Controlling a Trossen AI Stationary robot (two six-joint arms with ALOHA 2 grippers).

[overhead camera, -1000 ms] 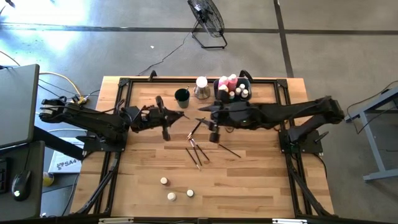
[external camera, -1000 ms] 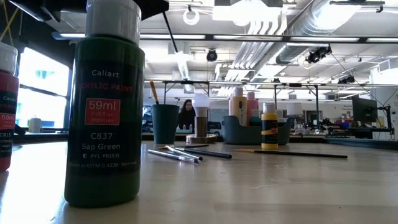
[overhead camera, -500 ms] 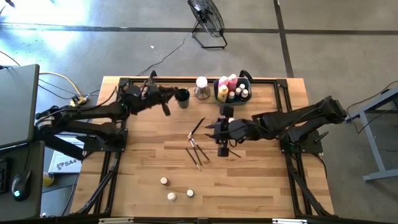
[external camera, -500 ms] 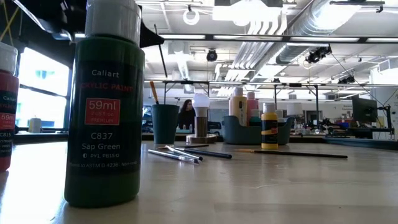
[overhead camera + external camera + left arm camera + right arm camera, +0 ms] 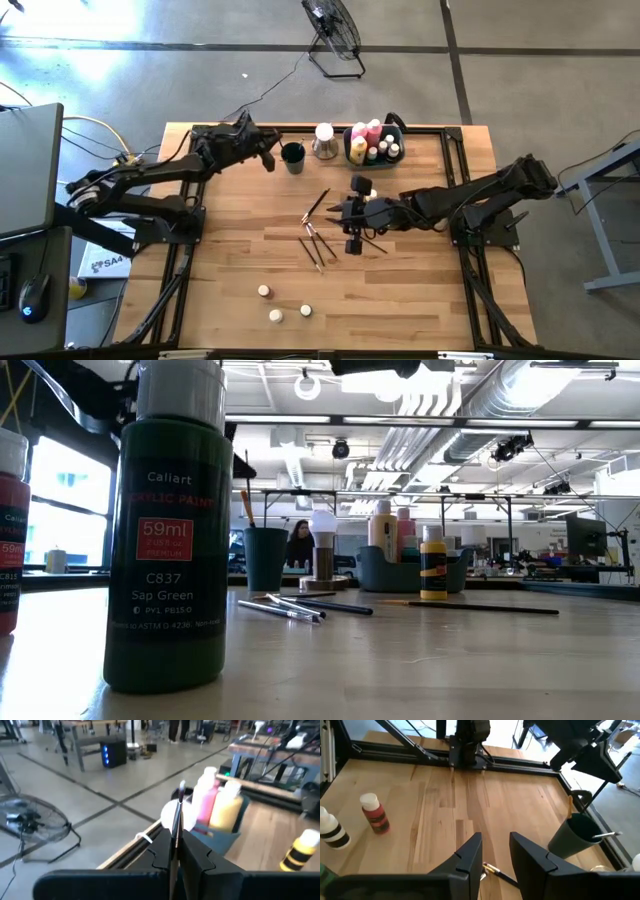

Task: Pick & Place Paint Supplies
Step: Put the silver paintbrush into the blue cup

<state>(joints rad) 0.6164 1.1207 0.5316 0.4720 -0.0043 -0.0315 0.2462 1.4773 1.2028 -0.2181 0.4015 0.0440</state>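
Observation:
My left gripper (image 5: 264,156) hovers at the table's far left, just left of the dark cup (image 5: 292,156), shut on a thin dark brush (image 5: 177,815). My right gripper (image 5: 492,854) stands only slightly open above the loose brushes (image 5: 318,245) at the table's middle; one brush (image 5: 498,874) lies just below its fingers. The grey-blue bin (image 5: 375,143) at the far edge holds pink and yellow bottles (image 5: 220,805). A white-capped bottle (image 5: 360,184) stands beside my right gripper. Three small pots (image 5: 276,316) sit near the front edge. My left gripper pinches the brush's dark handle (image 5: 173,846) between its two shut fingers. The brush sticks out past the fingertips, its pale tip (image 5: 182,785) free, and it is lifted clear of the table.
A white-topped object (image 5: 324,140) stands between cup and bin. A green paint bottle (image 5: 175,530) and a red one (image 5: 374,815) stand near the front edge, with a black-and-white striped one (image 5: 330,832). The cup (image 5: 575,837) holds brushes. Bare wood lies left of the centre brushes.
My left gripper has swung from the table's middle toward the far edge with the brush, ending beside the cup. My right gripper has come down and a little toward the near edge, over the loose brushes.

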